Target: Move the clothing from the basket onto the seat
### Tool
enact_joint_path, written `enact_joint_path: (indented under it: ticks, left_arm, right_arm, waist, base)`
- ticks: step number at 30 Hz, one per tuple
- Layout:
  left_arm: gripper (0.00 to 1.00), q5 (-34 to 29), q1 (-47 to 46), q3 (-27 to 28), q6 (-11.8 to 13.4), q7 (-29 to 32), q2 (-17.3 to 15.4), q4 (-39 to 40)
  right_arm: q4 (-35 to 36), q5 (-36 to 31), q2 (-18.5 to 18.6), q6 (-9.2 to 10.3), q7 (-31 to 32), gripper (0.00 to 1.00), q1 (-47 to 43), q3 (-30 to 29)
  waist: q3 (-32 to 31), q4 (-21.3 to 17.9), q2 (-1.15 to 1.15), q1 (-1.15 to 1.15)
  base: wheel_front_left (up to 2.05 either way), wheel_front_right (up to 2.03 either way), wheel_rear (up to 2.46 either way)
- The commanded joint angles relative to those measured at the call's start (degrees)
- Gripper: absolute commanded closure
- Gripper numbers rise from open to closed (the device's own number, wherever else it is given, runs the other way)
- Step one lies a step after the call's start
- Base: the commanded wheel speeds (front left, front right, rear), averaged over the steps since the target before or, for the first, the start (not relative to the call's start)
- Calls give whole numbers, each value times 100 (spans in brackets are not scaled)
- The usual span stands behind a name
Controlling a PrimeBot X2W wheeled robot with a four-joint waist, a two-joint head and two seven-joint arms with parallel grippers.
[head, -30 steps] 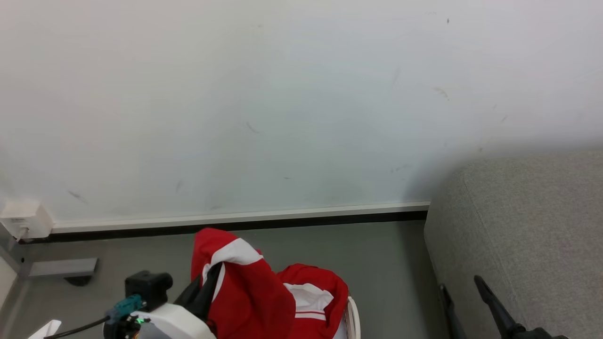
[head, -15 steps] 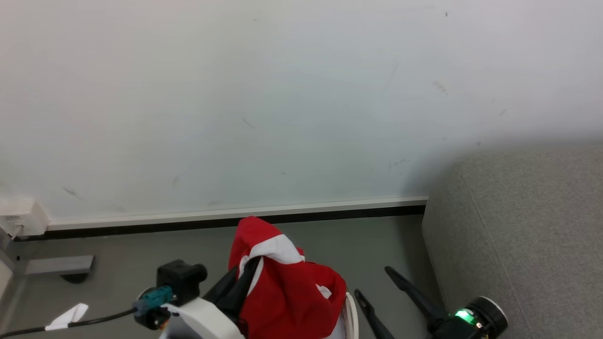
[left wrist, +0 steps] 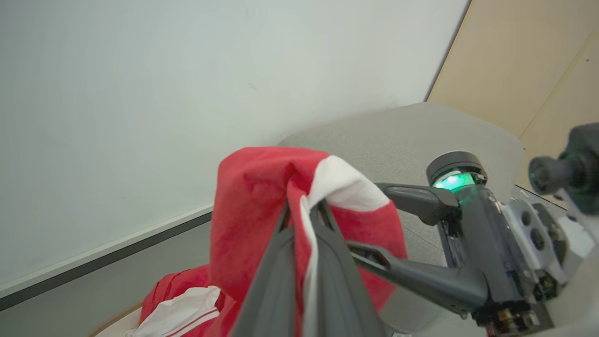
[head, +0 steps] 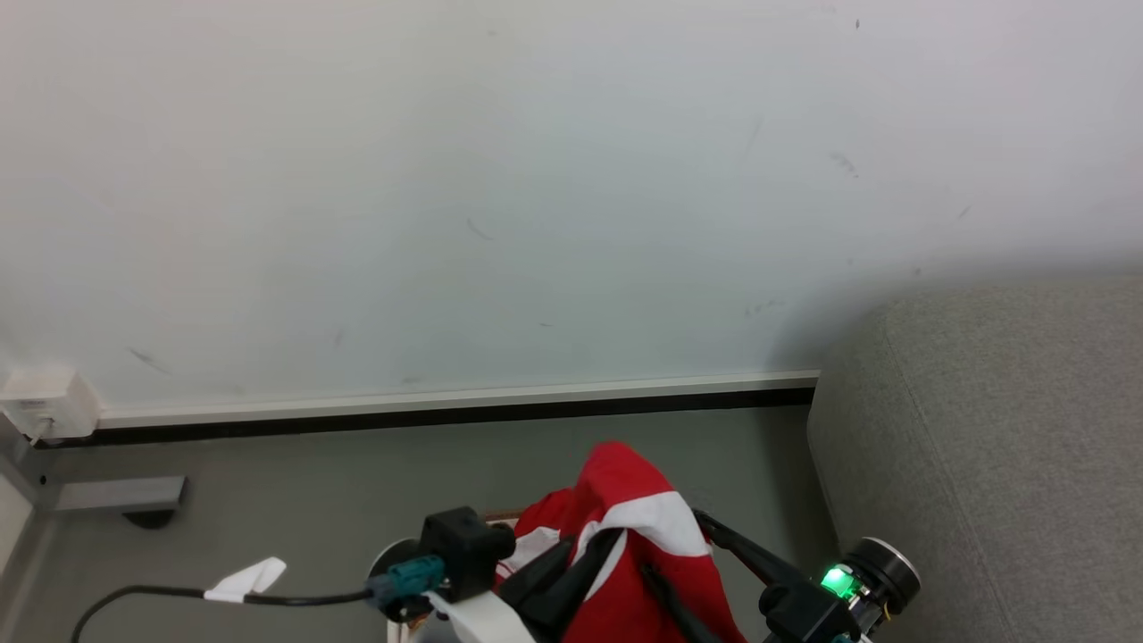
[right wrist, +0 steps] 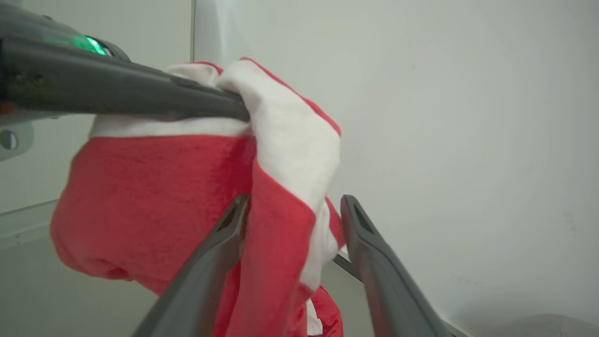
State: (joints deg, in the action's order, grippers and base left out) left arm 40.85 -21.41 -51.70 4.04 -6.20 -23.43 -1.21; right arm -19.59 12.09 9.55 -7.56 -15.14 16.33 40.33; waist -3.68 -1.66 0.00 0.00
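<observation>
"Two sets of jaws are at the clothing [head: 629,500]. Which of them has it?"

"The left jaws. Their fingers [left wrist: 276,281] are pressed together on a fold where the red cloth meets a white panel. A thin strip of white shows between them. The fold stands up over their tips and drapes down on both sides."

"And the right jaws?"

"They are spread apart and grip nothing. In the right wrist view their fingers [right wrist: 213,252] rise on either side of the hanging red and white fold, which drops through the gap. One finger is right at the cloth. The other stands just beside it, with a sliver of the wall [head: 536,179] showing between."

"So where is the garment itself?"

"It is held up off the grey floor [head: 312,500], between the two arms. The seat [head: 1000,429] is near, to the right in the head view, and its rounded grey end is apart from the cloth. Nothing lies on the part of it that shows."

"What about the basket?"

"A corner of the basket [left wrist: 119,325] shows low in the left wrist view, a cream rim with a brown edge. More red cloth and a white panel with thin red stripes are bunched there, below the raised fold."

"Are they one piece with the fold?"

"That cannot be told, because the left fingers hide the place where they would join."
</observation>
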Motion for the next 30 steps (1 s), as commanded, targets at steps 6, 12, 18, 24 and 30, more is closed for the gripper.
enact_joint_path:
  ticks: [6,12,18,24,30]
  left_arm:
    - [100,122,-68,-209,-353,102,43,200]
    - [100,161,-13,-327,-464,110,96,129]
    - [62,36,-28,-335,-404,7,102,-33]
    - [0,5,13,-299,-321,-111,94,-227]
    - [0,-18,46,-303,-264,-218,145,-360]
  right_arm:
    - [-334,176,-29,14,-2,0,164,260]
    - [-494,727,-23,14,-1,100,280,490]
    - [-433,1224,58,14,-2,100,331,416]
    - [-413,1348,151,14,-2,100,248,-48]
    - [-290,1222,261,14,-2,100,84,-637]
  waist:
    - [22,39,0,0]
    - [17,-15,0,0]
    - [26,-91,0,0]
    - [76,-237,0,0]
    - [139,-584,0,0]
  base:
    - [0,0,0]
    - [0,0,0]
    - [0,0,0]
    - [0,0,0]
    - [0,0,0]
